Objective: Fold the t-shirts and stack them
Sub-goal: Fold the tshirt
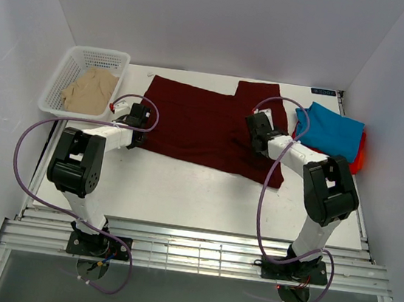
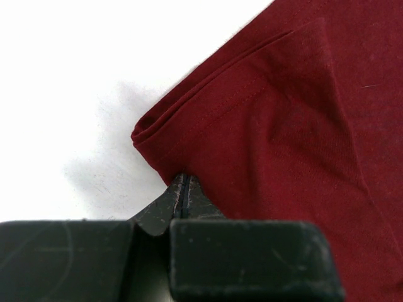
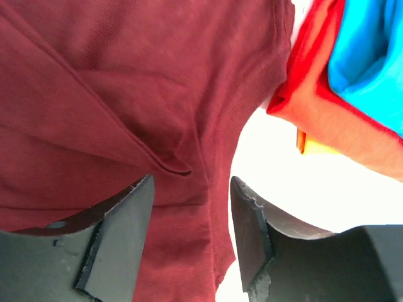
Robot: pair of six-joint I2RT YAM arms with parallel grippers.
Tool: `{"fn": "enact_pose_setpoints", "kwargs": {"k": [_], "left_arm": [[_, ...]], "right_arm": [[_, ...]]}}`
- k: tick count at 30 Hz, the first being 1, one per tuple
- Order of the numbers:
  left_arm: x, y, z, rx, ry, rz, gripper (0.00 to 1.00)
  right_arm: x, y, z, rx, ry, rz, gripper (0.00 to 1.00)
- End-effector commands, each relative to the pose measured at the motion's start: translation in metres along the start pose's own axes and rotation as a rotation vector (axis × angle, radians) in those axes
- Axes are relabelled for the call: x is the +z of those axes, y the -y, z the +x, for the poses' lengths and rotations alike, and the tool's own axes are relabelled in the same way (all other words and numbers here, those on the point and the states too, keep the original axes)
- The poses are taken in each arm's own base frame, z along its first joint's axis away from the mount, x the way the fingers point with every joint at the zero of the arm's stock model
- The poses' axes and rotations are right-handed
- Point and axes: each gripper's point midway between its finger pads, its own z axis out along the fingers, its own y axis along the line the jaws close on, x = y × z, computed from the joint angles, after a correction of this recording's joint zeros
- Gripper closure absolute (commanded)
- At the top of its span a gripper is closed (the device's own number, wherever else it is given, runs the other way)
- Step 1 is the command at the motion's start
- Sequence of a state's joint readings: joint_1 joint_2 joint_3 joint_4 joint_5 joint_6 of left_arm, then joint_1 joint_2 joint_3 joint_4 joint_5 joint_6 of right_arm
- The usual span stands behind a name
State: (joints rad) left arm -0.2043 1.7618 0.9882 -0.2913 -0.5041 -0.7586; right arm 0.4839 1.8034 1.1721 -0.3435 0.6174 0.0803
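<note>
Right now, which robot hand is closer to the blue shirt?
Right. The right gripper sits over the maroon shirt beside the blue shirt; the left gripper pinches the maroon shirt's far left edge.

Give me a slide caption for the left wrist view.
Closed left gripper at the folded hem of the maroon t-shirt, white table beyond.

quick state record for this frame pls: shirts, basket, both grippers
maroon t-shirt: spread out mid-table, not yet folded up
teal-blue t-shirt: folded, lying on the red-orange t-shirt, far right
beige t-shirt: crumpled in the white basket, far left
left gripper: shut, tips at the maroon t-shirt's left edge; whether cloth is pinched is unclear
right gripper: open, jaws low over the maroon t-shirt's right edge, holding nothing
</note>
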Motion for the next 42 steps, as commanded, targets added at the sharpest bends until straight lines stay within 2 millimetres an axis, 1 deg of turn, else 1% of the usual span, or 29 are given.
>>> {"fn": "enact_pose_setpoints", "kwargs": {"k": [1, 3, 6, 7, 8, 11, 15, 18, 20, 21, 22, 25, 26, 27, 30, 31, 32, 34, 35, 37, 38, 40, 41, 42], "left_arm": [[-0.005, -0.004, 0.001, 0.002, -0.026, 0.007, 1.00], [-0.005, -0.004, 0.000, -0.001, -0.025, 0.007, 1.00], [-0.006, -0.004, -0.001, -0.001, -0.021, 0.008, 1.00], [-0.006, -0.004, -0.001, -0.001, -0.022, 0.007, 1.00], [-0.005, -0.005, 0.000, -0.002, -0.025, 0.005, 1.00], [-0.005, -0.006, 0.001, 0.000, -0.026, 0.002, 1.00], [-0.003, -0.006, 0.001, 0.000, -0.027, -0.002, 1.00], [-0.003, -0.006, 0.001, 0.001, -0.028, -0.003, 1.00], [-0.002, -0.007, 0.002, 0.004, -0.029, -0.005, 1.00], [-0.002, -0.006, 0.002, 0.003, -0.029, -0.004, 1.00], [-0.002, -0.007, 0.001, 0.002, -0.029, -0.006, 1.00], [-0.001, -0.006, 0.002, 0.006, -0.031, -0.005, 1.00], [-0.001, -0.007, 0.003, 0.006, -0.034, -0.007, 1.00], [0.000, -0.007, 0.004, 0.007, -0.037, -0.008, 1.00], [0.001, -0.006, 0.005, 0.007, -0.042, -0.006, 1.00], [0.002, -0.006, 0.007, 0.008, -0.046, -0.008, 1.00], [0.002, -0.005, 0.007, 0.007, -0.048, -0.004, 1.00], [0.003, -0.005, 0.008, 0.006, -0.053, -0.005, 1.00], [0.003, -0.005, 0.009, 0.007, -0.052, -0.007, 1.00], [0.004, -0.005, 0.008, 0.008, -0.050, -0.008, 1.00], [0.004, -0.006, 0.008, 0.010, -0.049, -0.011, 1.00], [0.006, -0.006, 0.008, 0.013, -0.049, -0.014, 1.00], [0.006, -0.006, 0.008, 0.015, -0.050, -0.015, 1.00], [0.007, -0.005, 0.008, 0.016, -0.052, -0.014, 1.00]], "right_arm": [[0.003, 0.008, 0.003, 0.041, -0.005, 0.005, 0.44], [0.006, 0.009, 0.003, 0.051, -0.002, -0.002, 0.46], [0.010, 0.009, 0.001, 0.055, 0.002, -0.015, 0.47], [0.013, 0.006, 0.003, 0.054, -0.009, -0.028, 0.48], [0.014, 0.005, 0.001, 0.057, -0.007, -0.036, 0.51], [0.018, -0.001, 0.000, 0.057, -0.005, -0.062, 0.58], [0.024, -0.005, 0.002, 0.051, -0.013, -0.076, 0.64], [0.026, -0.008, 0.003, 0.050, -0.016, -0.094, 0.72], [0.027, -0.008, 0.003, 0.050, -0.018, -0.094, 0.83], [0.027, -0.008, 0.002, 0.051, -0.015, -0.092, 0.90], [0.026, -0.006, 0.002, 0.050, -0.014, -0.081, 0.92], [0.021, 0.002, -0.004, 0.060, 0.002, -0.056, 0.92], [0.019, 0.005, -0.006, 0.062, 0.007, -0.049, 0.92], [0.014, 0.011, -0.014, 0.068, 0.021, -0.032, 0.92], [0.008, 0.020, -0.030, 0.071, 0.057, -0.004, 0.92], [0.006, 0.024, -0.043, 0.069, 0.079, 0.001, 0.92], [0.006, 0.027, -0.049, 0.072, 0.088, 0.004, 0.92], [0.012, 0.028, -0.054, 0.060, 0.080, 0.010, 0.92], [0.011, 0.032, -0.065, 0.073, 0.094, 0.015, 0.92], [0.018, 0.032, -0.068, 0.068, 0.089, 0.017, 0.92], [0.017, 0.034, -0.078, 0.080, 0.105, 0.019, 0.92], [0.024, 0.036, -0.084, 0.089, 0.105, 0.024, 0.92], [0.023, 0.039, -0.097, 0.107, 0.129, 0.025, 0.92], [0.030, 0.037, -0.099, 0.106, 0.123, 0.022, 0.92]]}}
